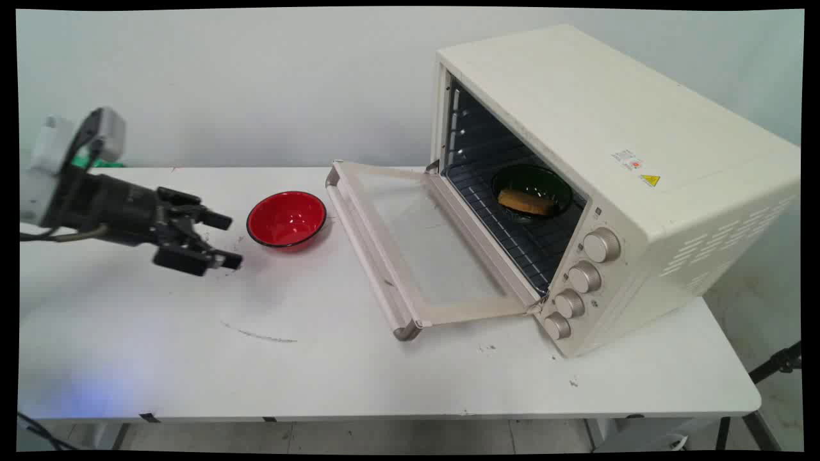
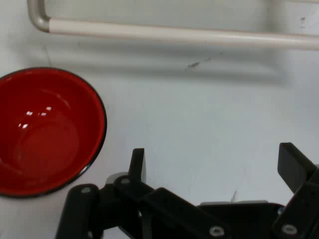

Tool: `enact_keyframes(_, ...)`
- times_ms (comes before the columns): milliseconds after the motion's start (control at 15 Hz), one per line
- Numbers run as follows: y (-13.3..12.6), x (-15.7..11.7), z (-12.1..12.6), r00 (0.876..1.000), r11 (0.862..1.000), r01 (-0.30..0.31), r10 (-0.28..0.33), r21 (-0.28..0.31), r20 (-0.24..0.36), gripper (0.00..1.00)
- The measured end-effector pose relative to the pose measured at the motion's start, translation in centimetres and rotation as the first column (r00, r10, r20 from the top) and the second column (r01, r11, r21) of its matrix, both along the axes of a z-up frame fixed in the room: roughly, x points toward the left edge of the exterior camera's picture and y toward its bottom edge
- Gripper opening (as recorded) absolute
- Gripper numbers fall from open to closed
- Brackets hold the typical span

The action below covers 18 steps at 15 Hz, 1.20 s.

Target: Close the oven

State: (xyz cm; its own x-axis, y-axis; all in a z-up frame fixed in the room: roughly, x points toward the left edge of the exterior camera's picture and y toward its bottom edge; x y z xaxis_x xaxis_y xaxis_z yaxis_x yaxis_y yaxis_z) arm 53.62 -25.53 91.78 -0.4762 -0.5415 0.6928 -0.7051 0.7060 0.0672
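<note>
My gripper [image 1: 224, 240] hovers low over the table [image 1: 320, 365] with both fingers spread wide, holding nothing. The red bowl [image 1: 286, 218] sits just beside my fingertips, apart from them, between me and the oven door [image 1: 410, 256]. 1 dark dish [image 1: 532, 192] rests inside the oven [image 1: 615, 166].

Oven [image 1: 615, 160] top — yellow warning triangle; small labels unreadable.
</note>
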Motion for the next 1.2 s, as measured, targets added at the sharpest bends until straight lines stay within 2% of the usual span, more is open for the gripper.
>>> enact_keyframes(400, -2.3, -3.0, -2.2, 1.0, 1.0, 0.006, -0.006, -0.013, 0.009, 1.0)
enact_keyframes(800, -4.7, -5.8, -6.2, 1.0, 1.0, 0.018, -0.017, -0.022, 0.025, 1.0)
enact_keyframes(867, -5.1, -6.2, -6.7, 0.999, 0.999, 0.02, -0.019, -0.025, 0.025, 0.0)
enact_keyframes(1200, -7.5, -8.2, -9.7, 0.999, 0.999, 0.029, -0.028, -0.046, 0.028, 0.0)
